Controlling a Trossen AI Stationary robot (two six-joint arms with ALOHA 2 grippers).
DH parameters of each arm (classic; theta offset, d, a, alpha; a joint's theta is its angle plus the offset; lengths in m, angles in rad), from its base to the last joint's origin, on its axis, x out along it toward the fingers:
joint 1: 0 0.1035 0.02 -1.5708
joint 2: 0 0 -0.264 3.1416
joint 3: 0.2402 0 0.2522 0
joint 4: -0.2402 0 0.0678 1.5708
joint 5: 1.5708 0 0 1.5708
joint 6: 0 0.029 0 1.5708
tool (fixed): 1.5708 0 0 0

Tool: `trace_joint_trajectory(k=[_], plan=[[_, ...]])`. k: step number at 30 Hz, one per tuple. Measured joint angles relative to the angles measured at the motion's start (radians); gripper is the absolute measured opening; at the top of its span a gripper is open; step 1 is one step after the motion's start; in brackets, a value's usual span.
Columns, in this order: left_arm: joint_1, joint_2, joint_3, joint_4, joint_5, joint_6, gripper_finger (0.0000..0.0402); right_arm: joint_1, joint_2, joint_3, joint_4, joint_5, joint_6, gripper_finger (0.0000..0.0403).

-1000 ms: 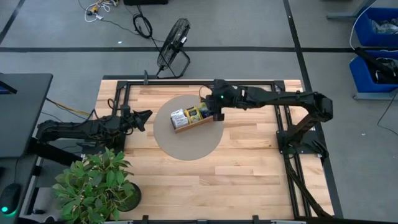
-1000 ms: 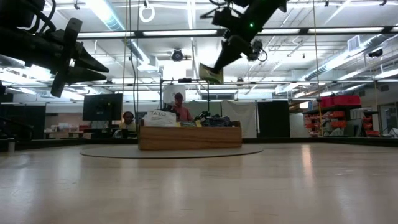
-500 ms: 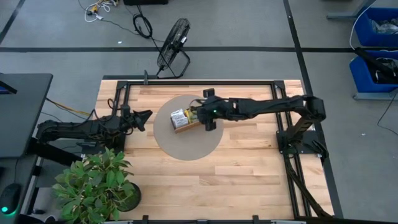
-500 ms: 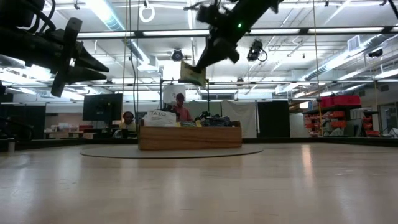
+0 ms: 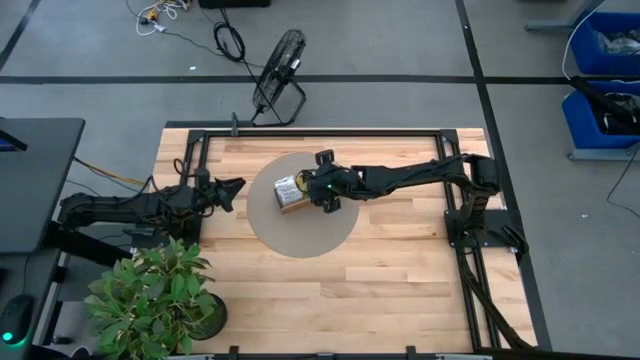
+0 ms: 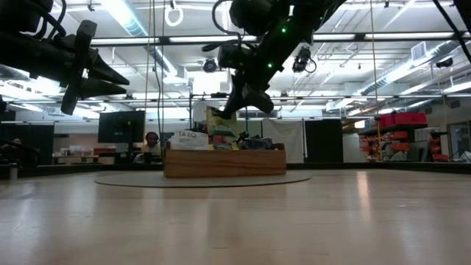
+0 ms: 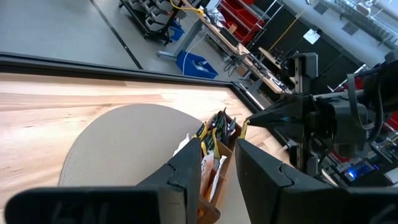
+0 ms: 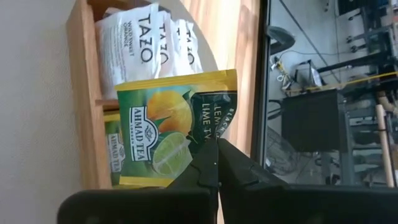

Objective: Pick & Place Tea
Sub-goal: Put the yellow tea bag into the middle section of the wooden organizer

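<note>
We see a pale butcher-block wooden table [image 5: 400,250], its boards smooth with a soft sheen that mirrors the ceiling lights in the low view. On it lies a round grey-beige mat [image 5: 300,235], matt and slightly grainy. The long wooden tray [image 8: 79,93] looks like plain sanded timber, unvarnished. Its white paper packets [image 8: 146,46] appear matt and a little crinkled. The green-and-yellow tea packet [image 8: 174,127] has a glossy printed finish. The right gripper [image 8: 214,163] is dark matt plastic, as are the left gripper's fingers [image 7: 186,177].
</note>
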Motion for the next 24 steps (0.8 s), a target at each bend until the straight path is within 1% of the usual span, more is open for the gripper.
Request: trace_joint_trajectory(k=[11,15,22,24], plan=[[0.0,0.0,0.0,-0.001,0.0,0.01,0.0103,-0.059,0.016,0.0,0.005,-0.007,0.005,0.0],[0.0,0.0,0.0,0.0,0.0,0.007,0.0103,-0.061,0.03,0.0,0.006,-0.038,0.005,0.0],[0.0,0.0,0.0,-0.002,0.0,0.0,0.0103,-0.059,0.068,0.001,0.04,-0.041,0.001,0.0],[0.0,0.0,0.0,0.0,-0.001,-0.001,0.0103,-0.059,0.074,-0.001,0.013,-0.04,-0.003,0.0]])
